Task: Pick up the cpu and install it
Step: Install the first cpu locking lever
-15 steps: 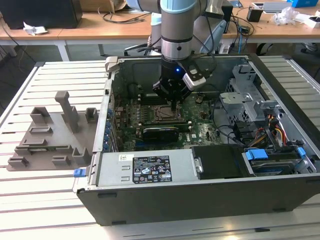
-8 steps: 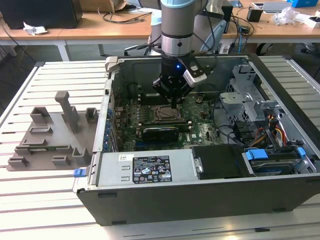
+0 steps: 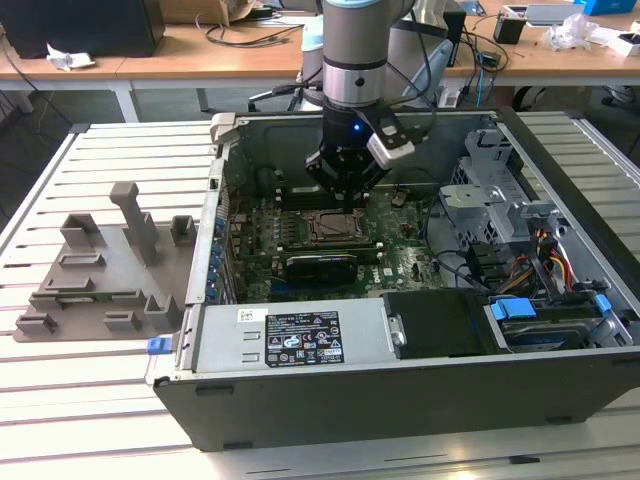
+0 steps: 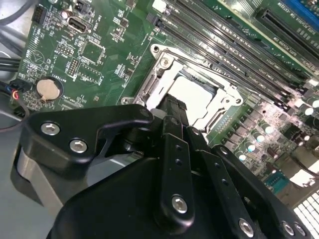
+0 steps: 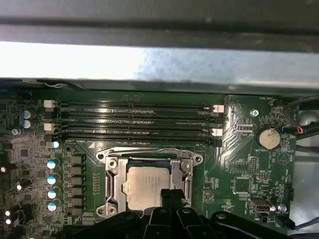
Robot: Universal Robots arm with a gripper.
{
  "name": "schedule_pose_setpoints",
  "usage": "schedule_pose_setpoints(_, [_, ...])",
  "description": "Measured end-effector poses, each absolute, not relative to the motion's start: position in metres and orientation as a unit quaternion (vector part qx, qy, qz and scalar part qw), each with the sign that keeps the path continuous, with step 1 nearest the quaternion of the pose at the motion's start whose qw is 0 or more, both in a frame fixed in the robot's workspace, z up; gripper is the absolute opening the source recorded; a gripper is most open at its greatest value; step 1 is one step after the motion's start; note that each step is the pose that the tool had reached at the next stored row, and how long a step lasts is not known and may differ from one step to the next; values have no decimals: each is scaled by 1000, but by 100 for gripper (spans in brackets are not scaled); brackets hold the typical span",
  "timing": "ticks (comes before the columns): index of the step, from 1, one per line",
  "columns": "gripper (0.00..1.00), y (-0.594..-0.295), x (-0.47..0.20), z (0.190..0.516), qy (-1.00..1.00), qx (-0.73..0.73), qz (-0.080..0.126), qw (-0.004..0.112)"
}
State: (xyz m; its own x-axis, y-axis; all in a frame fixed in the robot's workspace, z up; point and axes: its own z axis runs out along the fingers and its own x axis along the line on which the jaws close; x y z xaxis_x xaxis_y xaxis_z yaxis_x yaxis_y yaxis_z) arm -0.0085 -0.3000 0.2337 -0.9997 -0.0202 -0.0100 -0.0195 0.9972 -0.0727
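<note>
The cpu (image 5: 145,185) sat flat inside the socket frame (image 5: 149,160), directly beneath the gripper (image 5: 172,195). Jaw state: shut, empty. Arm hung vertical over the mobo (image 3: 300,225), probably for square seating.

We see even, bright room light in the exterior view. In the first wrist view the case wall (image 5: 159,62) glares white — blown out — while the close black gripper (image 4: 174,112) blurs softly.
</note>
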Motion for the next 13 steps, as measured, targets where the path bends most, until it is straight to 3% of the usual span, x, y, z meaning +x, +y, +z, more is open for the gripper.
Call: schedule_pose_setpoints(13, [11, -300, -8, 259, 999, -10, -36, 5])
